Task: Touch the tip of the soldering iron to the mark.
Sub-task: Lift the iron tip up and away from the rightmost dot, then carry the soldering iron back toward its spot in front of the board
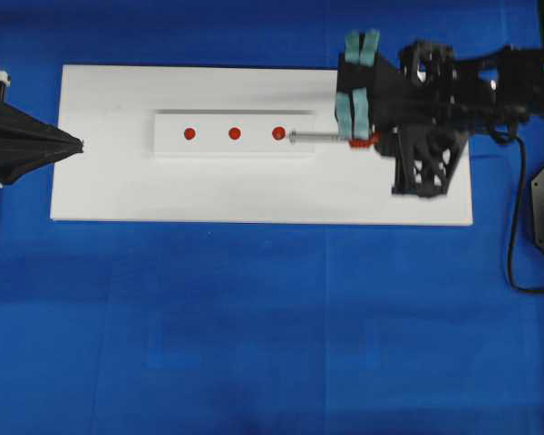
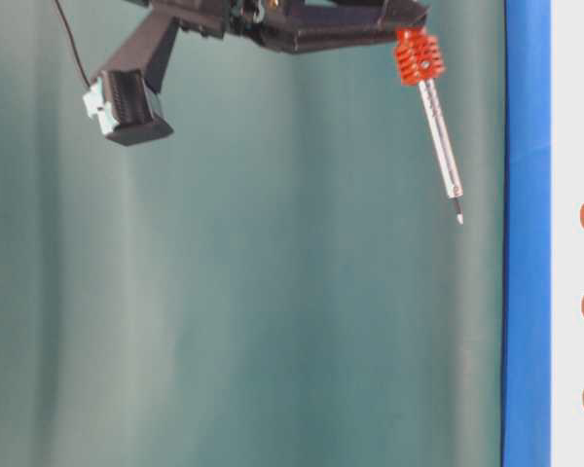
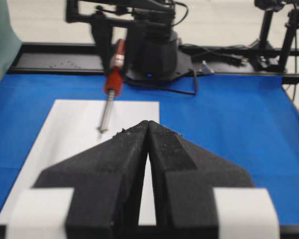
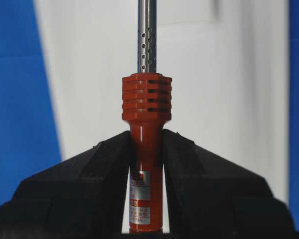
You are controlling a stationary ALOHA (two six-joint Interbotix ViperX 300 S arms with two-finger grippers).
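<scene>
The soldering iron is clamped by its red-orange handle between the two black fingers of the right pincer, low on the handle so that the ribbed collar and the whole metal shaft stick out in front. That grip leaves the tip free to reach a surface without the fingers getting in the way. In the table-level view the iron hangs in the air with its tip slanted toward the board and clearly short of it.

From above, the shaft lies along the row of three red dots on the raised white strip, and its end sits just beside the nearest dot. That dot looks like the likely mark, though which of the three is meant cannot be told. The lined-up pose suggests the next move is mainly a descent onto it.

The strip rests on a white board laid on the blue tabletop. The left pincer is clenched on nothing and parked at the board's far edge, well apart from the dots.
</scene>
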